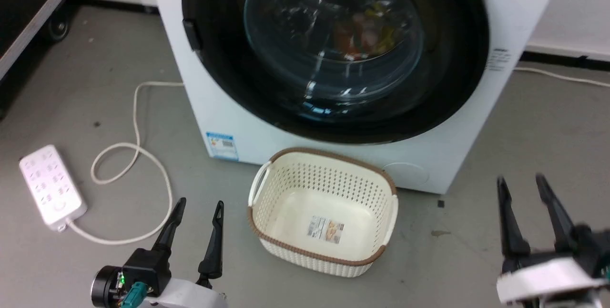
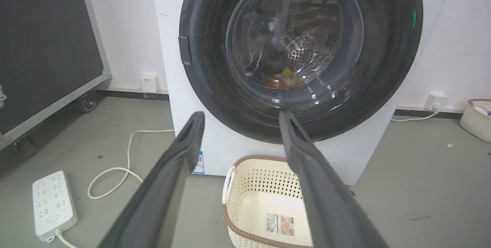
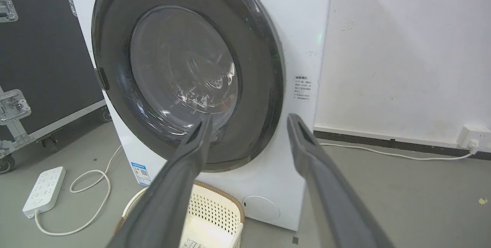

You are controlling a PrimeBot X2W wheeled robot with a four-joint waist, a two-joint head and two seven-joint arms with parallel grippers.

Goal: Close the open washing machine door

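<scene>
The washing machine door [image 1: 333, 46] is a large round glossy black disc with a clear glass bowl at its centre, and it lies flat against the white machine front [image 1: 228, 122]. Coloured laundry shows through the glass [image 2: 284, 81]. The same door [image 3: 184, 79] appears at an angle in the right wrist view. My left gripper [image 1: 198, 210] is open low at the left, well short of the machine. My right gripper [image 1: 522, 184] is open at the lower right, also apart from the door. Nothing sits between either pair of fingers.
A cream perforated basket [image 1: 381, 179] with a brown rim stands on the floor right before the machine. A white power strip [image 1: 51, 186] and its looping cable [image 1: 143, 155] lie at the left. A black flight case [image 2: 42, 48] stands further left. Another basket [image 2: 477, 119] is far right.
</scene>
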